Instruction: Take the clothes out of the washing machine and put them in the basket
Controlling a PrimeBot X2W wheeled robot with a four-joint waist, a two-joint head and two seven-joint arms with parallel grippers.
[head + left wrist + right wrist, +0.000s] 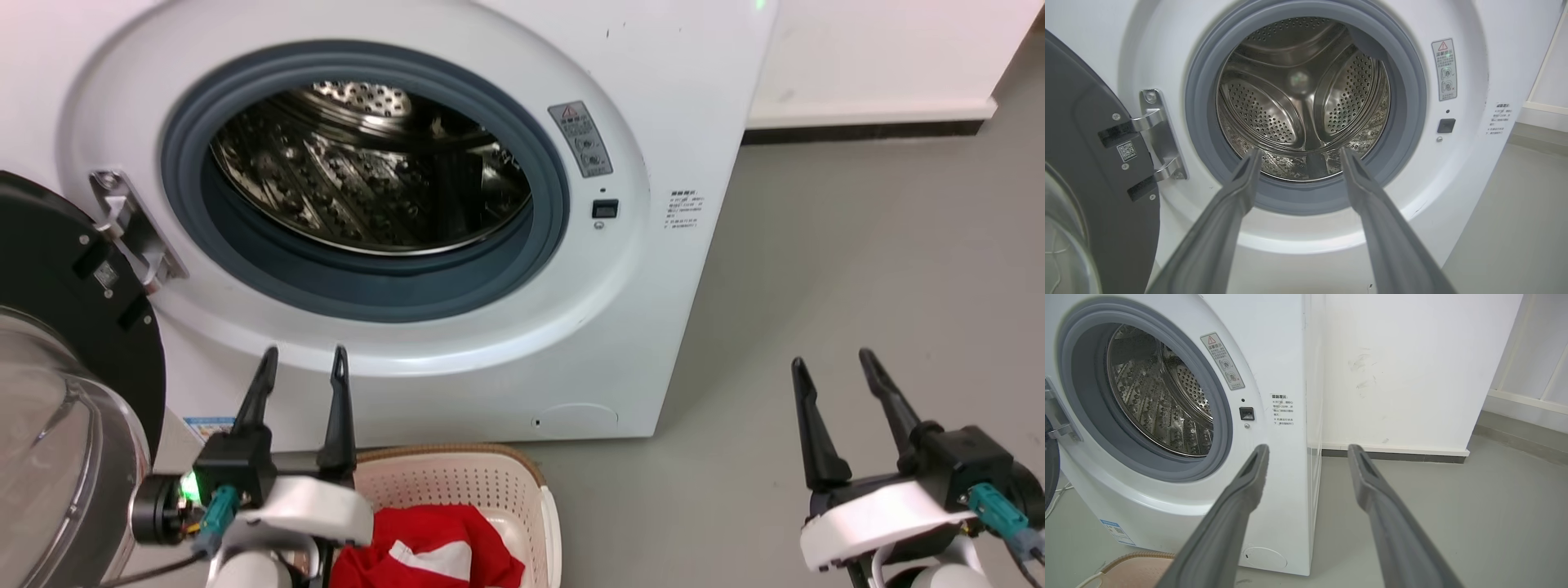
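Note:
The white washing machine [620, 310] stands with its black-framed glass door [57, 384] swung open to the left; its steel drum [1302, 102] looks bare inside. The red clothes [433, 551] with a white patch lie in the cream basket [539, 490] on the floor below the porthole. My left gripper [304, 355] hovers open above the basket, fingers pointing at the machine's front, nothing between them. My right gripper [831, 359] is open over the floor to the right of the machine, also holding nothing. The basket's brown rim [1133, 557] shows in the right wrist view.
Grey floor [857, 269] stretches to the right of the machine, bounded by a white wall with a dark skirting [865, 131]. The open door's hinge [1157, 134] juts out at the porthole's left side.

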